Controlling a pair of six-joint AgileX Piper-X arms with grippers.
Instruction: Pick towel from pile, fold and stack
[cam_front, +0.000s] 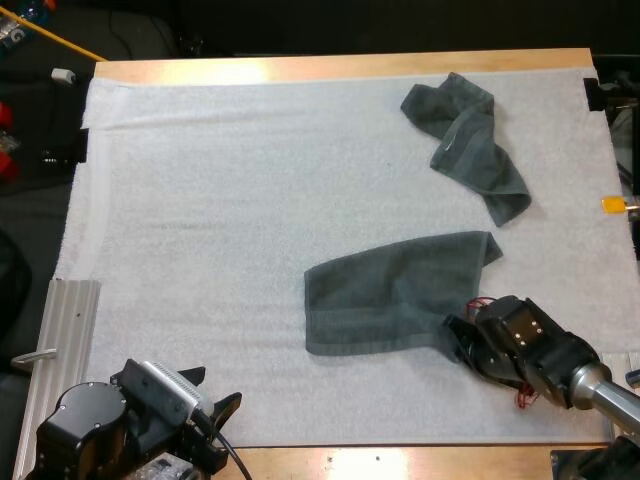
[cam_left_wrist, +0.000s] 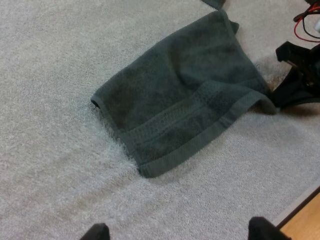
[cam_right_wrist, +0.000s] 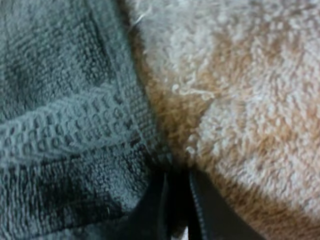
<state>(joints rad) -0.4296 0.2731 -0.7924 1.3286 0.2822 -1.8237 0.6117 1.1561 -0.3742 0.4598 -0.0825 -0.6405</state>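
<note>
My right gripper (cam_front: 455, 335) sits low on the white mat (cam_front: 220, 200), at the near right corner of the flat towel (cam_front: 385, 295). Its fingers are drawn almost together. In the right wrist view the towel's banded hem runs straight in between them, so I judge that they have the corner pinched. The left wrist view agrees: that corner comes to a point at the fingertips and sits a little off the mat. From this grip the whole towel lies to my left and slightly away from me. Its long axis runs across the mat, left to right in the high view, with the right end tilted a little toward the far side. So I have hold of one end of the long side nearest me. My left gripper (cam_left_wrist: 178, 231) hovers at the near left edge of the mat, fingers spread wide and clear of everything. The towel lies ahead of it and to its right, well apart, with the near left corner its closest part. The right arm is plainly the nearer one. The fold, as I read it, turns on carrying this corner leftward along the long axis, over the cloth. The crumpled towel (cam_front: 468, 140) lies at the far right of the mat, beyond the flat one and not touching it
</note>
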